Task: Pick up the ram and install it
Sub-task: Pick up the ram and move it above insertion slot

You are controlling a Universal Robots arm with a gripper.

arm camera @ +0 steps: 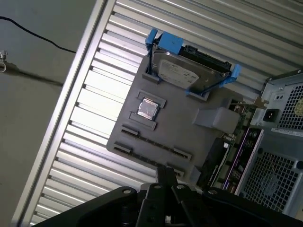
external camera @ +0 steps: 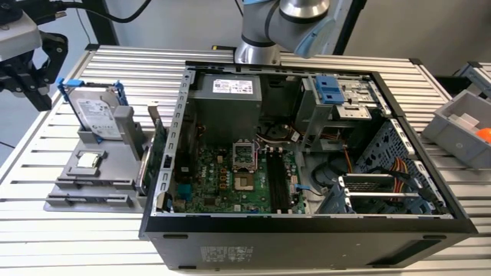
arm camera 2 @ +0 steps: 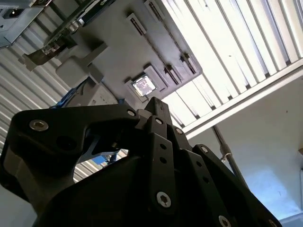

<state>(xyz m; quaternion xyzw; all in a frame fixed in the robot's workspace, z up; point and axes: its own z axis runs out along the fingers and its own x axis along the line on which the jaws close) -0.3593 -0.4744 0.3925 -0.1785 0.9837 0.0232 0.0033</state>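
Pincer: narrow, with the black fingertips drawn together to 1 point in both wrist views.
Pincer place: in the exterior view it hangs at the far left, over the edge of the worktop. It is left of the hard drive and apart from it, touching nothing.
Pincer aim: in the first wrist view its tip lines up with the slotted edge of the tray.
Ram: I cannot tell where it is. The tray's 2 long grooves read as gray. The long black slots on the motherboard are too dark to tell a stick from a socket.
Tray: gray, flat on the worktop, at the exterior view's left of the case.
Hard drive: silver, in a blue bracket, standing on edge at the tray's far end.
Chip: a small silver square lying flat in a recess near the tray's middle.
Green card: on edge between the tray and the case, just beside the case wall.
Case: black, lying on its side with the open side up and the motherboard showing inside.
Arm: its base stands behind the case, at the far side of the worktop.
Bin: gray, at the exterior view's right edge, with an orange item inside.
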